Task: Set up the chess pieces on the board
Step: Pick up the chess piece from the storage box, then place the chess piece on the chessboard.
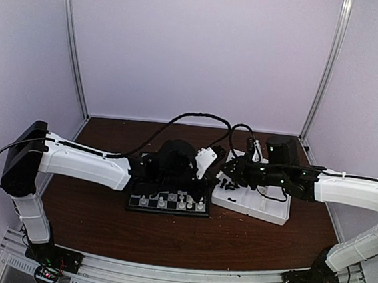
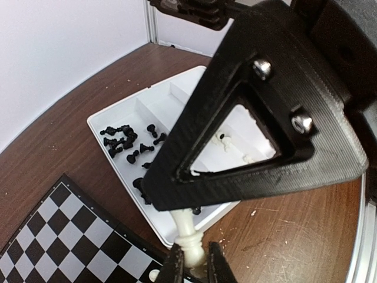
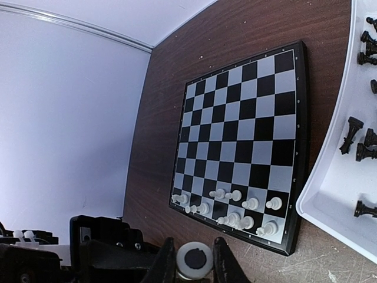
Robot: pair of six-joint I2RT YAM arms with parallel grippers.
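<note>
My two grippers meet above the gap between the board (image 1: pixel 169 212) and the white tray (image 1: pixel 262 212). The left gripper (image 2: pixel 193 262) is shut on a white chess piece (image 2: pixel 189 233), its fingers pinching the ringed end. The right gripper (image 3: pixel 194 259) is opening around the same piece (image 3: pixel 194 260), and the round white base with its black felt faces that camera. One of the right gripper's fingers (image 2: pixel 253 135) fills the left wrist view and hides the piece's upper part. Several white pieces (image 3: pixel 235 206) stand in the two near rows of the board (image 3: pixel 241 135).
Several black pieces (image 2: pixel 121 141) lie loose in the tray's compartments (image 2: pixel 153 112), and more (image 3: pixel 353 135) show at the tray's edge (image 3: pixel 336 194). The tray sits right of the board on the brown table. White walls and metal posts close off the back and sides.
</note>
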